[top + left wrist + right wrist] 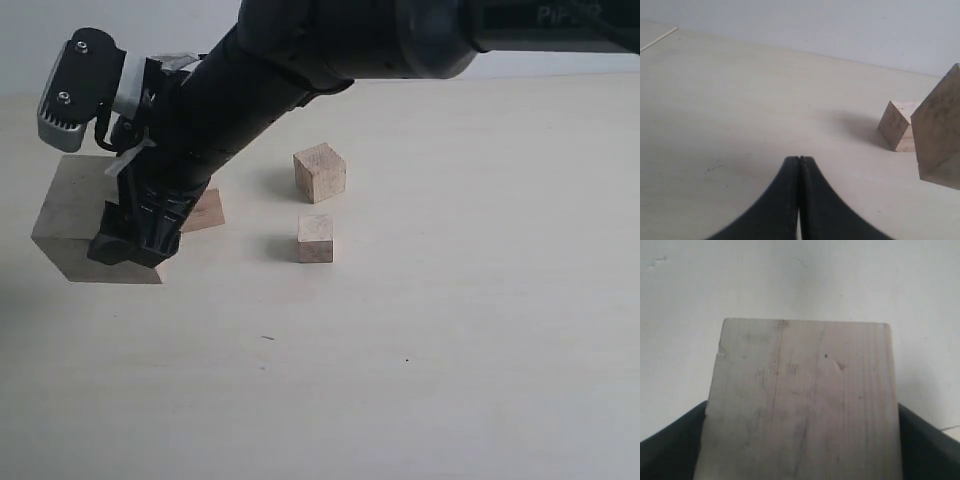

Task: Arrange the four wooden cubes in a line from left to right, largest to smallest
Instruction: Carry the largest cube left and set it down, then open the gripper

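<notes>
Near left of the pale bench (450, 380): the big whitish wooden cube (70, 212) is clamped between the widely spread jaws of the right hand (128, 248). It is lifted off the bench. The left hand (799, 167) is closed and empty. Farther back are a small pale wooden cube (315, 238), a tan wooden block (207, 210) half hidden behind the arm, and, farthest, a medium wooden cube (320, 172). Step judged: the largest is being placed at the left end. Next: lowering and release are needed, then the medium cube is to be set just to its right.
</notes>
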`<state>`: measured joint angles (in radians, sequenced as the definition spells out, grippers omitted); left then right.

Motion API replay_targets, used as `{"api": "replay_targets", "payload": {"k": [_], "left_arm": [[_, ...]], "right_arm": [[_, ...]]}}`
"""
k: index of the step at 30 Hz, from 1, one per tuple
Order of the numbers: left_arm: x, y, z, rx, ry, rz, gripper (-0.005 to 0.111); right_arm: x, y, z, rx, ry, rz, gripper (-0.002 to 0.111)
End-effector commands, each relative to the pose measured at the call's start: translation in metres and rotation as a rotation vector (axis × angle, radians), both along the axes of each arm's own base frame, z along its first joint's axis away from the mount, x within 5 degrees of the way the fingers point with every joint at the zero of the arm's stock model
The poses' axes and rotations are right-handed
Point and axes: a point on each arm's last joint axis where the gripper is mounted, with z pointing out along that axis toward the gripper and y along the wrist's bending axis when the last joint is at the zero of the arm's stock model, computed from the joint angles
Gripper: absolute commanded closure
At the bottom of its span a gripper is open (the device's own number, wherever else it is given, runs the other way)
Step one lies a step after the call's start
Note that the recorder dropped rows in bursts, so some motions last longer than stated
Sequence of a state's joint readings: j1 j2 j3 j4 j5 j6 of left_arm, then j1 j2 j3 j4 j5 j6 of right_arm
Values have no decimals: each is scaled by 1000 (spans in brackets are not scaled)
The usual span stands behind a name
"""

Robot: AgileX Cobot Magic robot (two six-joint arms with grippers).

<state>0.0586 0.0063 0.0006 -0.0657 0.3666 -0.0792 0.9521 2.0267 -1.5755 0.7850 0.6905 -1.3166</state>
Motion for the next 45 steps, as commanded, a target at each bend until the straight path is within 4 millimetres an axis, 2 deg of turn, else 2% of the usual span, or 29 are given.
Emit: {"api": "replay_targets", "payload": {"k": [1,9,16,25,36,41,45], "left_arm": [[0,0,1,0,-14,0,107],[0,0,1,0,-14,0,107],[0,0,1,0,-14,0,107],[0,0,1,0,-14,0,107],[0,0,1,0,-14,0,107],[0,0,1,0,-14,0,107],[0,0,1,0,-14,0,107]], "right_arm": [[13,6,-3,44,-4,9,108],[40,5,-31,7,36,6,108],[72,-16,-57,-29,57,-7,108],[82,-25,-93,-82,50,81,108],[109,-50,-96,-87,38,24,108],[105,-49,-100,-70,21,115,108],[104,-49,-104,-64,20,150,96]]}}
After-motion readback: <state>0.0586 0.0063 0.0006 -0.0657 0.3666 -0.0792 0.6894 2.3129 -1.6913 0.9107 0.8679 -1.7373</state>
